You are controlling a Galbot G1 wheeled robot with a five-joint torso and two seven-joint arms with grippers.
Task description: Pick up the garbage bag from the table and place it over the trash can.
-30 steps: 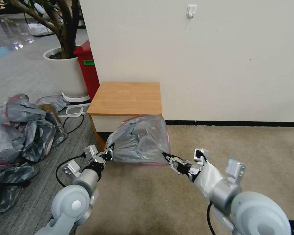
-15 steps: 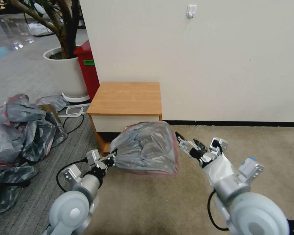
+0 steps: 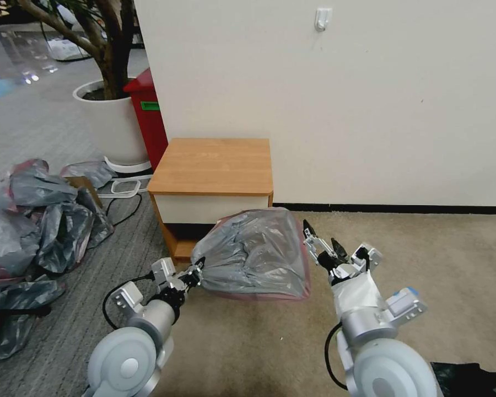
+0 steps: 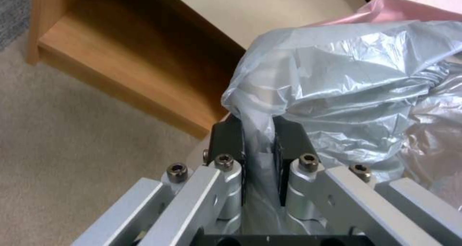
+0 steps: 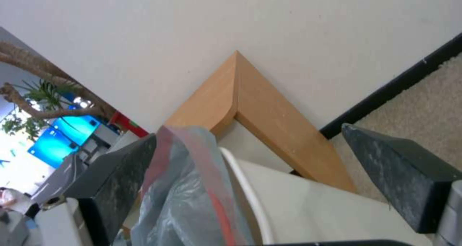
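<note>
The grey garbage bag [image 3: 253,253] with its pink-red rim hangs low in front of the table [image 3: 215,165]. Its left corner is pinched in my left gripper [image 3: 195,271], which is shut on a fold of the garbage bag [image 4: 346,80]; the left gripper [image 4: 257,125] shows the plastic squeezed between its dark fingers [image 4: 226,137]. My right gripper [image 3: 318,234] stands open beside the bag's right edge. In the right wrist view, the right gripper [image 5: 249,130] has its jaws wide apart, and the garbage bag [image 5: 192,192] lies over the rim of the cream trash can [image 5: 327,210].
A heap of grey bags [image 3: 33,220] lies on the floor at the left. A tall red bin [image 3: 146,121] and a white planter [image 3: 110,124] stand behind the table, with cables [image 3: 121,201] on the floor. The wall runs close behind. Beige carpet spreads to the right.
My right gripper has come off the bag's edge and swung up and to the right, now open. The left gripper has carried the bag a little to the right.
</note>
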